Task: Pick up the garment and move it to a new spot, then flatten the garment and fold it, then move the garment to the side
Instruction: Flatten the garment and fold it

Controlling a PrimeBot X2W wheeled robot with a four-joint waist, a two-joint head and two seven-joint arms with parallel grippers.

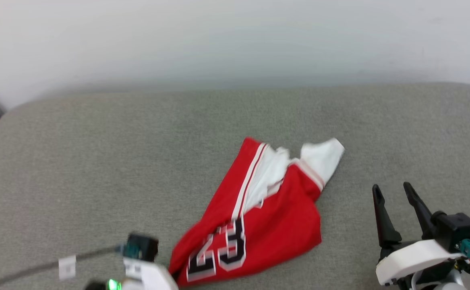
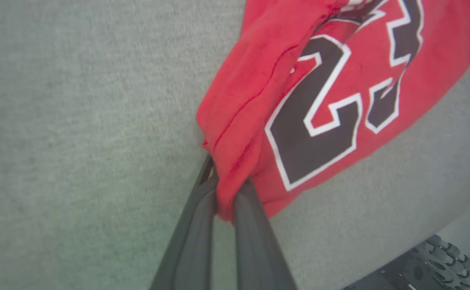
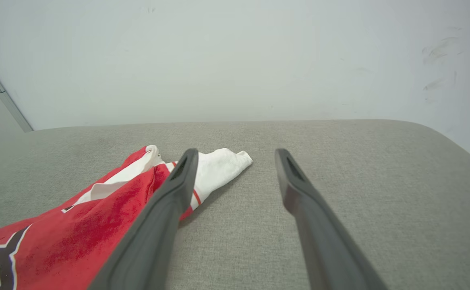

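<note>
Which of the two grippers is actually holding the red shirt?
The left gripper, pinched shut on a red corner of the garment. The right gripper stands open off to the side, holding nothing.

The number 23 (image 2: 339, 112), in large black digits with white outlines, stands printed on the red cloth of the garment (image 2: 251, 80).

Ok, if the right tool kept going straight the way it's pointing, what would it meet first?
The right tool would probably meet bare grey cushion, then the wall; the white sleeve of the shirt lies left of that line.
</note>
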